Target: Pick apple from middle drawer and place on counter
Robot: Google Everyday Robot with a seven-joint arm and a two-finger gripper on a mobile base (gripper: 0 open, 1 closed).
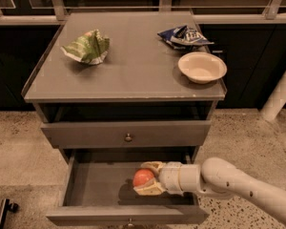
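Pincer [147, 178] clasps apple [141, 176] in middle drawer [95, 185], part-hiding it.

Counter [133, 68], bowl [202, 67], wrapper [87, 47], bag [182, 36], jaws gripping apple [143, 177] in middle drawer [97, 185]

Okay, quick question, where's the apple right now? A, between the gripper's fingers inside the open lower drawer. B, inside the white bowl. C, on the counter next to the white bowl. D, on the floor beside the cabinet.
A: the apple sits clamped between the two fingers of the gripper, inside the pulled-out middle drawer, well below the counter.
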